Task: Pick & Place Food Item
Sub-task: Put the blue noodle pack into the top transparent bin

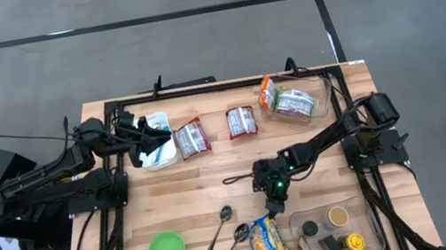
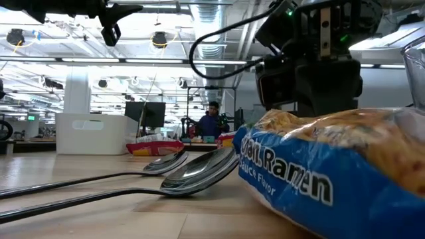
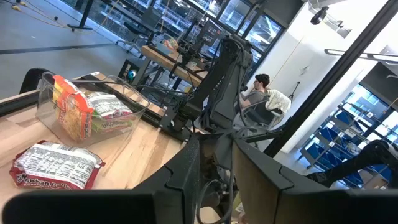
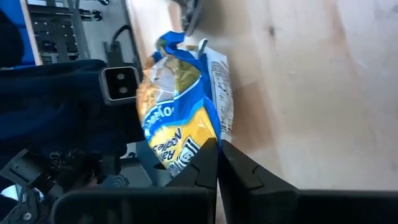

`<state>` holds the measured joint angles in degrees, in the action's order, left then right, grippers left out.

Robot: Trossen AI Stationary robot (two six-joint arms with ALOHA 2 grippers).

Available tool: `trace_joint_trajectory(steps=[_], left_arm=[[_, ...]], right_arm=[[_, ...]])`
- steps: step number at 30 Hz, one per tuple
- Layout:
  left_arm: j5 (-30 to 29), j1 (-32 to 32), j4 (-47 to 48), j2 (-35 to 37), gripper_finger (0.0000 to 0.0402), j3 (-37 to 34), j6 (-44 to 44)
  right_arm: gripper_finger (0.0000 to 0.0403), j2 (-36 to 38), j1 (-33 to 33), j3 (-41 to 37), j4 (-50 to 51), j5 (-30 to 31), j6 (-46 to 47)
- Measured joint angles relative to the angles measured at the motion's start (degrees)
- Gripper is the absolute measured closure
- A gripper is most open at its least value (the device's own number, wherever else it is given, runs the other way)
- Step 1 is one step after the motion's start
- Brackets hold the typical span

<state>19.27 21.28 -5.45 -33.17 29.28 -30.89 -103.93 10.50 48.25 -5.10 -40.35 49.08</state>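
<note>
Ramen noodles in a blue-and-yellow plastic packet (image 1: 267, 238) lay on the wooden table (image 1: 213, 176) beside two metal spoons (image 1: 229, 229). Right hand (image 4: 217, 149) held the packet's end, fingers fully closed. Left hand (image 1: 156, 136) waited, slightly open, over a white container (image 1: 158, 152).

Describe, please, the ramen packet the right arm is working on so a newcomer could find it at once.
Start at the wooden table's near edge and find the clear tray of condiment jars at the right. The ramen packet lies just left of it, beside two spoons, under the shut right gripper. It alone is blue and yellow; the other loose packets are red and white.
</note>
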Motion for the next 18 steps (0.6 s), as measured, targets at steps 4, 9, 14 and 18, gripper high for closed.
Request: trace_joint_trajectory(steps=[4, 9, 14, 18], left_arm=[[0.0, 0.0, 0.0, 0.0, 0.0309, 0.0, 0.0], [-0.1, 0.0, 0.0, 0.0, 0.0309, 0.0, 0.0], [-0.2, 0.0, 0.0, 0.0, 0.0309, 0.0, 0.0], [-0.2, 0.0, 0.0, 0.0, 0.0309, 0.0, 0.0]], right_arm=[[0.0402, 2.2, 0.0, 0.0, 0.0, -0.1, 0.3], [0.0402, 6.6, 0.0, 0.0, 0.0, 0.5, 0.5], [0.0403, 12.3, 0.0, 0.0, 0.0, 1.9, 0.5], [0.0403, 16.8, 0.0, 0.0, 0.0, 4.8, 0.5]])
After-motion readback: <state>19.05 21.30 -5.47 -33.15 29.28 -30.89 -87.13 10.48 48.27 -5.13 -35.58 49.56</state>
